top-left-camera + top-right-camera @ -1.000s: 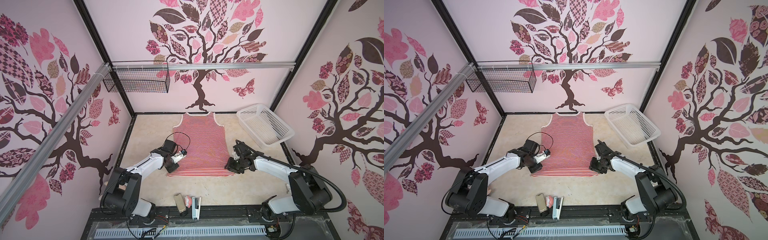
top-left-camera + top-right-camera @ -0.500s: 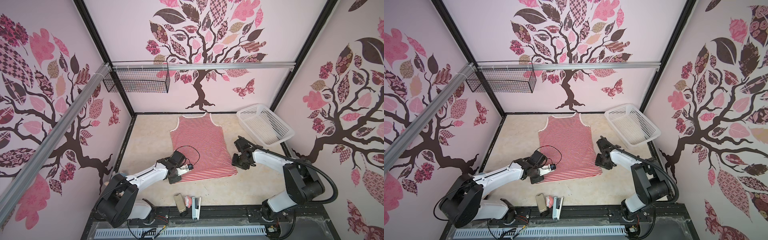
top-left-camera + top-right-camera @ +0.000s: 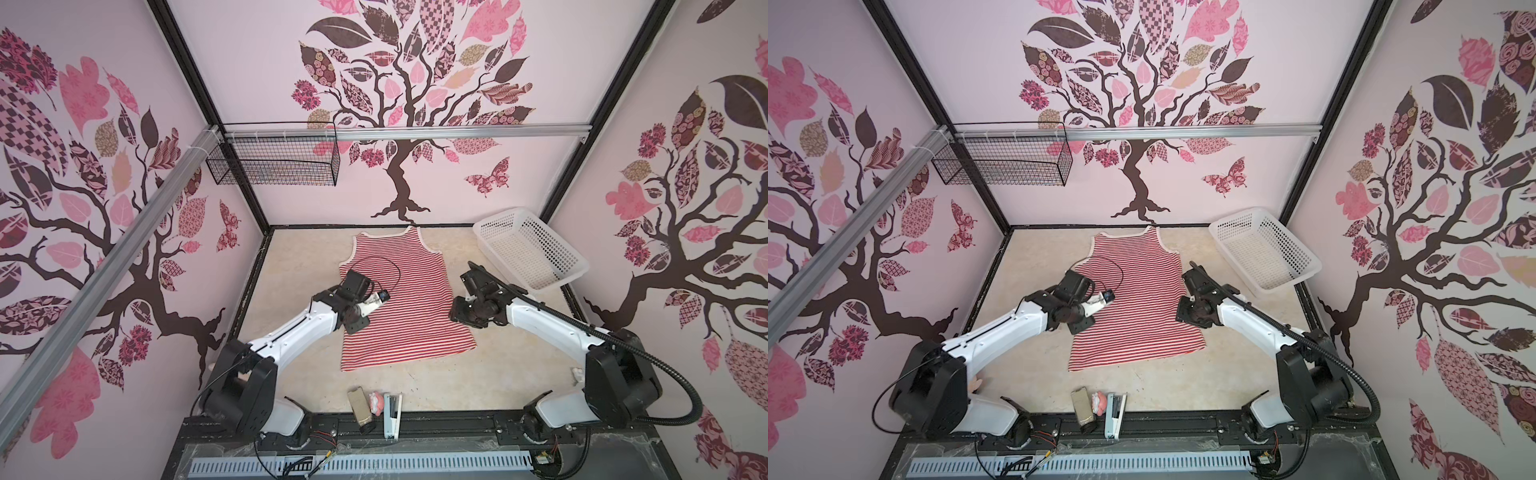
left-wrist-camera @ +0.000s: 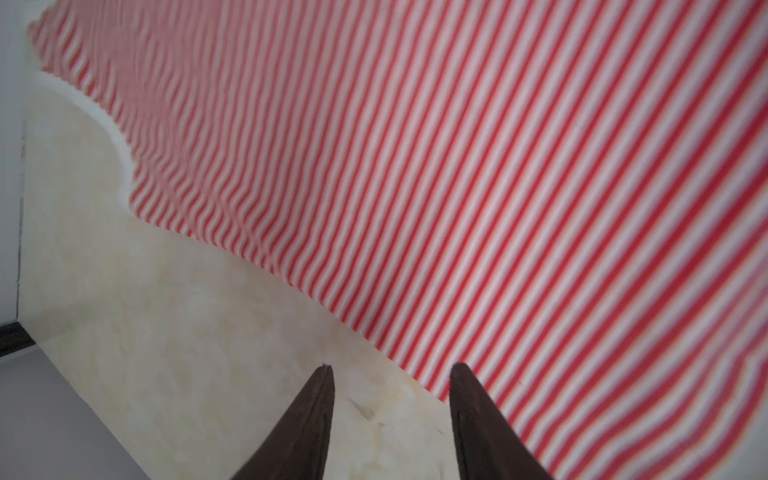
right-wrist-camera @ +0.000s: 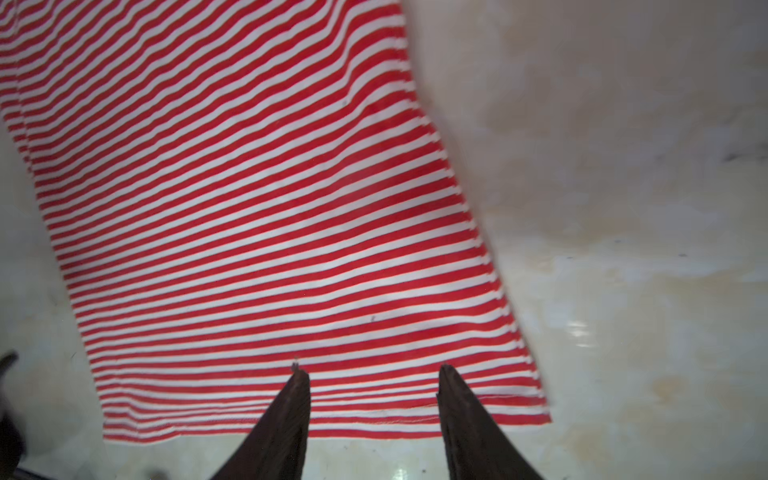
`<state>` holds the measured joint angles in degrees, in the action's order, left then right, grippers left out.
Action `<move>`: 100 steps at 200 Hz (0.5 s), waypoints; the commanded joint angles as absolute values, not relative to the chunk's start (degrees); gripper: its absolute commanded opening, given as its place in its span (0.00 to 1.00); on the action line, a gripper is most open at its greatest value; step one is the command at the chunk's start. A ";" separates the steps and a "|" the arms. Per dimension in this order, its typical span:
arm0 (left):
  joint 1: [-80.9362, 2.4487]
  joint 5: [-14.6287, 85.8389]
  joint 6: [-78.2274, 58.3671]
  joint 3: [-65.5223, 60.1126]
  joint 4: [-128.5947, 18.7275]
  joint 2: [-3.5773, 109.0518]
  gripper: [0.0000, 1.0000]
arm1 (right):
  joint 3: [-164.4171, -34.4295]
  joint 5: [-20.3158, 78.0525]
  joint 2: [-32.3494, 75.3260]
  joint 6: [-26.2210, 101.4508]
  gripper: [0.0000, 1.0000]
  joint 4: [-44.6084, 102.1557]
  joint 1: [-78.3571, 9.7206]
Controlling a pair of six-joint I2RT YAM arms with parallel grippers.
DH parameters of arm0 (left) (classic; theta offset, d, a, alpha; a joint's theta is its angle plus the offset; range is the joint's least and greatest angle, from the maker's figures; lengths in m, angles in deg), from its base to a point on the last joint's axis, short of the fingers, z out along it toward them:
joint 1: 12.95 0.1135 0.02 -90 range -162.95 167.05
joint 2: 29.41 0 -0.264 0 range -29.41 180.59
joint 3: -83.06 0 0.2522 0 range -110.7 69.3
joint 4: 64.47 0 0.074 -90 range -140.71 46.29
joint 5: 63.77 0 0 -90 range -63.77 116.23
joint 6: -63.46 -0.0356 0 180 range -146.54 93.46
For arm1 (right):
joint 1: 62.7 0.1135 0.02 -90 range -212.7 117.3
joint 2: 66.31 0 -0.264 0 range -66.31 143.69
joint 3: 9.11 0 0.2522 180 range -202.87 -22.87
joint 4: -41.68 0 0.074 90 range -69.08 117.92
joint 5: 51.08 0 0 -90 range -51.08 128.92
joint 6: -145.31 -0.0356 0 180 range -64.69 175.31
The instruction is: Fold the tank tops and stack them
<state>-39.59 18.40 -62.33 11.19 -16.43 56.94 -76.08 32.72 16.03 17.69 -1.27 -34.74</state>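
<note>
On the beige tabletop point(image 3: 511, 374), the red-and-white striped cloth tank top point(image 3: 399, 303) lies flat, unfolded. Flanking it, the left gripper point(image 4: 390, 370) and the right gripper point(image 5: 370, 370) hang with jaws parted, empty; folding likely starts with pinching its edges.

My left wrist view is blurred, and the top point(image 4: 457, 166) runs off its edges. In both top views my left arm point(image 3: 291, 332) covers part of the top's side edge. The small items point(image 3: 376, 404) at the bench point(image 3: 286, 274) front are too small to name. A dark shape point(image 5: 8, 415) is cut off in my right wrist view.
</note>
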 commanded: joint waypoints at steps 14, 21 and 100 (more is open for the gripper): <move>-32.37 22.04 -54.74 -5.15 -21.78 71.32 0.48 | -70.43 26.24 12.37 14.39 0.53 2.47 -34.93; -31.75 21.97 -53.77 -8.77 -22.04 74.41 0.48 | -69.69 26.26 12.04 13.98 0.53 2.71 -34.93; -28.46 22.38 -51.56 -45.55 -14.30 105.14 0.47 | -66.48 23.74 16.15 13.94 0.53 7.02 -34.91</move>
<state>-29.45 21.98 -52.89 -38.12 -18.88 99.78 -66.31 24.66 13.87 14.56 5.64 -34.80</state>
